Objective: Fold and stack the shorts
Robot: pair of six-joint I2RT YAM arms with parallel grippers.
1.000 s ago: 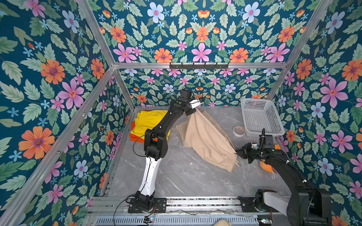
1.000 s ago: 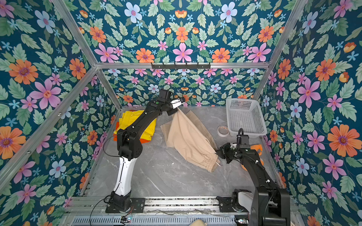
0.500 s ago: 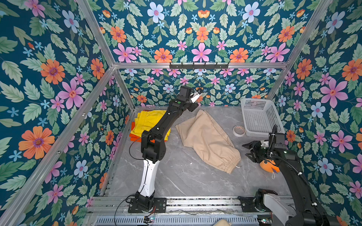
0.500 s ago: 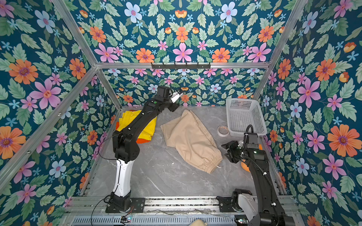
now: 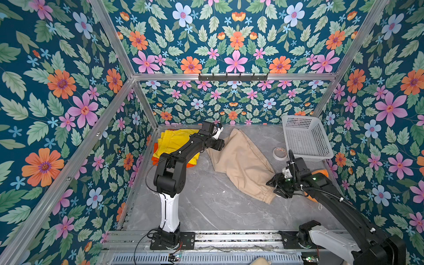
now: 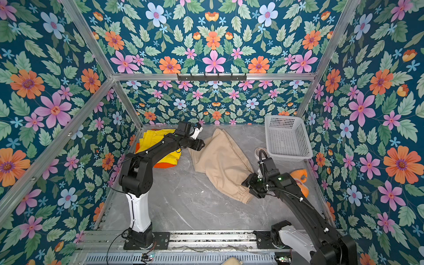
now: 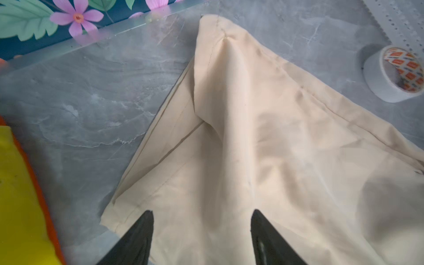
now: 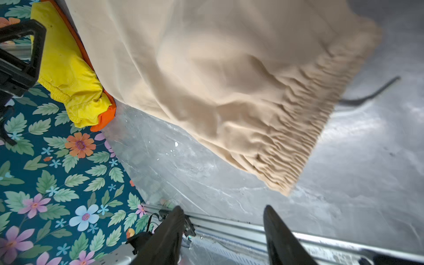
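Shorts of beige woven fabric (image 5: 241,160), doubled lengthwise, spread diagonally across grey marbled counter (image 5: 206,206), gathered elastic waistband (image 8: 321,103) toward front, hem end toward back wall. Left jaws wide apart and empty, poised over hem end, contact with cloth not discernible. Right jaws likewise apart and empty, just beside waistband. Bright yellow shorts (image 5: 176,142), already folded, atop bright orange shorts (image 5: 155,157) in back left corner, near but apart from beige pair. Likely step in hand: crosswise fold, then transfer onto yellow pair. For a clean result: flatten raised ridge (image 7: 231,91) near hem first. Pinch all layers at both waistband corners. Lift only enough to clear counter. Lay waistband squarely on hem. Avoid dragging cloth toward white tape roll (image 5: 280,153).
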